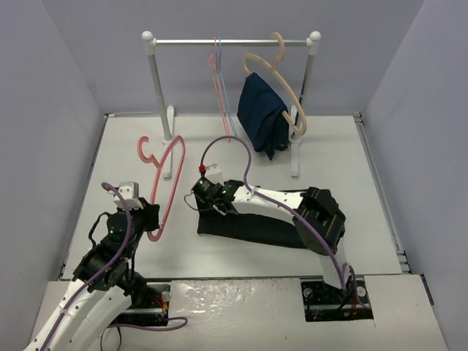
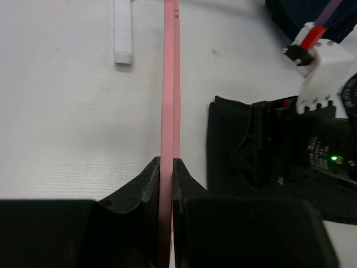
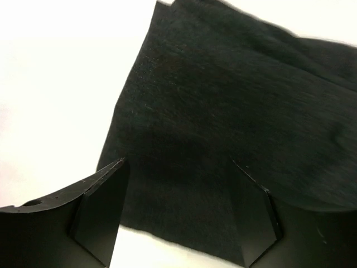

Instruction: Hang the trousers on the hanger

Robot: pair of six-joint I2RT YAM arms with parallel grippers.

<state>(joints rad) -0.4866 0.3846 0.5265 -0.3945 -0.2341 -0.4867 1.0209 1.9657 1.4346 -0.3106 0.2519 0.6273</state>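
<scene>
The salmon-pink hanger (image 1: 172, 184) lies tilted over the white table at the left, hook toward the rail. My left gripper (image 1: 151, 217) is shut on its near end; the left wrist view shows the pink bar (image 2: 169, 84) pinched between the jaws of that gripper (image 2: 166, 167). The black trousers (image 1: 252, 230) lie folded flat on the table in the middle. My right gripper (image 1: 208, 208) hovers open over their left end. In the right wrist view the gripper (image 3: 178, 173) is spread wide above the trousers' black fabric (image 3: 223, 111), holding nothing.
A white clothes rail (image 1: 230, 42) stands at the back. A thin light-blue hanger (image 1: 219, 80) hangs on it, and a tan hanger (image 1: 278, 69) carrying a navy garment (image 1: 263, 113). A rail foot (image 2: 122, 28) lies just left of the pink bar. Grey walls enclose the table.
</scene>
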